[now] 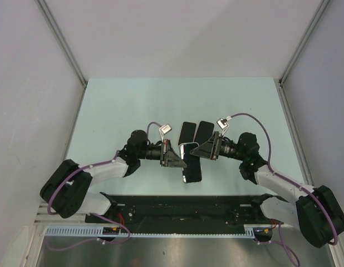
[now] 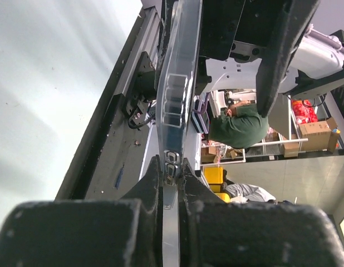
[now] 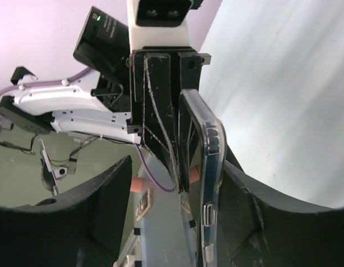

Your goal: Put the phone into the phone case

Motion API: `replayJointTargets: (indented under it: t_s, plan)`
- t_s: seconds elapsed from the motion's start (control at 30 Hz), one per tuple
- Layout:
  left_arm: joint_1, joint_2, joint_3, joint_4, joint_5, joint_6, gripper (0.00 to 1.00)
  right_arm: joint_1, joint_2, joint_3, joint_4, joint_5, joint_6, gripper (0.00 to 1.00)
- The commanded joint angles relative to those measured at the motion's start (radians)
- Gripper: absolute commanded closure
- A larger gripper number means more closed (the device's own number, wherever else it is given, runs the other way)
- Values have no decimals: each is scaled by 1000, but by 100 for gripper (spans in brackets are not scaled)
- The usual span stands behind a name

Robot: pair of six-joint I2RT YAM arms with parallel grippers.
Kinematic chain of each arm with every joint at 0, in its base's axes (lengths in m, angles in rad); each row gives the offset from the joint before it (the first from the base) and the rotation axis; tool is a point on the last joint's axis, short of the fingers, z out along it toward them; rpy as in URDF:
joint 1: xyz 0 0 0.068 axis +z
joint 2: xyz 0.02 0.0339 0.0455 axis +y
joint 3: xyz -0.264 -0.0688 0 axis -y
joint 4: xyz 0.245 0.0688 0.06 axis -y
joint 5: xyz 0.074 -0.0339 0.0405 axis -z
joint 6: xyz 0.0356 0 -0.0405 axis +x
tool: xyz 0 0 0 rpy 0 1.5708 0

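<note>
Left jaws: clamped on one edge of the clear plastic phone case [image 2: 177, 83].
Right jaws: apart, straddling the case.
Pale green table [image 1: 133, 105]: two black flat phones [image 1: 187, 132], side by side.

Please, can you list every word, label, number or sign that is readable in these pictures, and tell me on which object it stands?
No text can be read with certainty in any view.
White print on the black box with a green light, on the left wrist: too small and blurred.
Marks on the cardboard box in the background: blurred.
Clear phone case: no lettering I can read.
</note>
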Motion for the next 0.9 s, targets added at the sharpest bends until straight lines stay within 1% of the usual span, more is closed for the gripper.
replayJointTargets:
  t_s: [0.0,0.07,0.17,0.3,0.4,0.53,0.67,0.8,0.87]
  plan:
    - [6,-31,34,5,-46,-19,100,13,-77,-19,-21,-73,-46,34]
    - [11,-44,37,3,-56,-27,100,13,-110,-50,-13,-75,-33,32]
    - [15,-59,40,5,-72,-39,100,16,-166,-105,-28,-59,-23,31]
    - [20,-77,40,8,-86,-48,100,23,-222,-177,-27,-32,14,31]
    - [24,-84,40,8,-93,-50,100,37,-241,-191,-18,-28,25,32]
    - [32,-82,30,34,-109,-65,100,43,-241,-199,-33,-24,28,38]
    - [34,-76,16,54,-119,-85,100,45,-230,-207,10,-19,59,45]
    - [47,-79,-1,57,-136,-91,100,47,-206,-210,54,-28,92,55]
    - [60,-76,-1,23,-144,-79,100,45,-198,-213,91,-32,111,59]
